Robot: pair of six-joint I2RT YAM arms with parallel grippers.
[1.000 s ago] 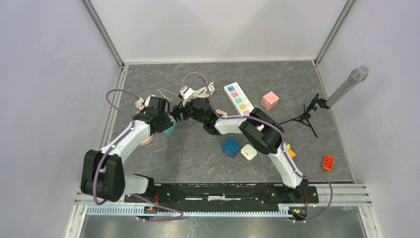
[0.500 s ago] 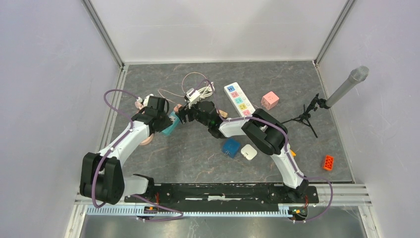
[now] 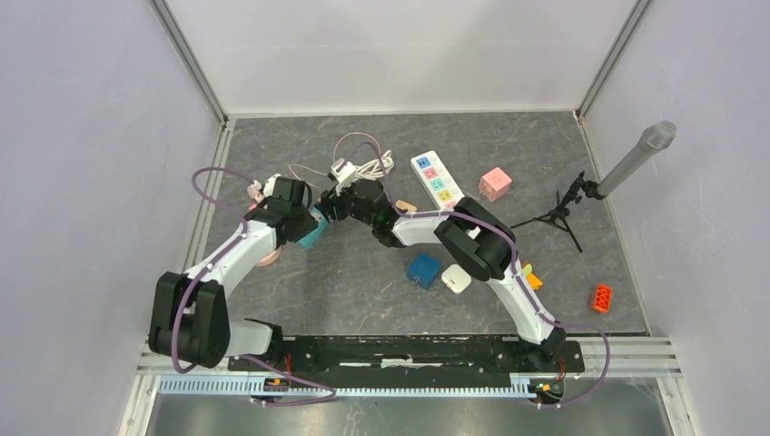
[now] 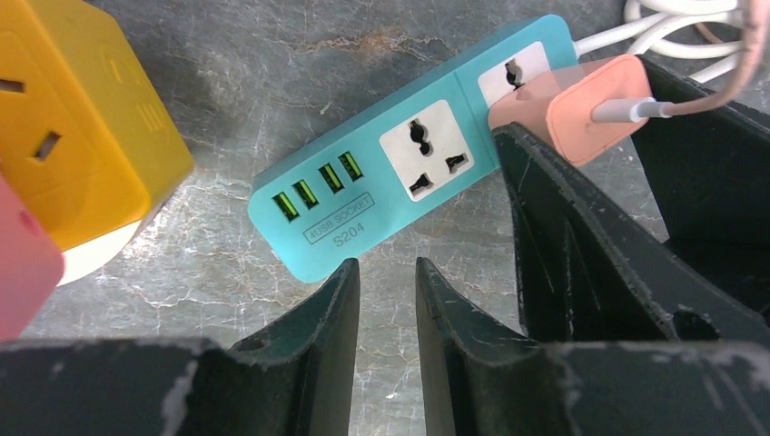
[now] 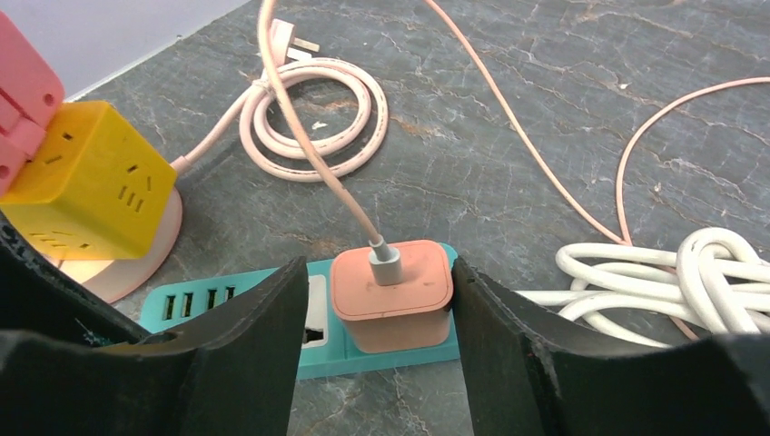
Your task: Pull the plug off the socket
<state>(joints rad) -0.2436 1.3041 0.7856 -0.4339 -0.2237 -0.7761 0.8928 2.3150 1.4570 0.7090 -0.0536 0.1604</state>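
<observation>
Straddling the plug [image 5: 392, 295] in the teal socket [image 4: 372, 195], right hand [image 5: 379, 272] is sitting part-open. Left hand [image 4: 386, 268] is hovering barely parted, empty.

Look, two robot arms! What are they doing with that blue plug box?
They are trying to unplug something. The right gripper has its fingers on either side of the pink plug, which sits in the teal power strip. A small gap shows on one side, so it is not squeezing yet. The left gripper, fingers nearly together and holding nothing, is at the strip's USB end, perhaps to hold it down. The plug is not out yet.
</observation>
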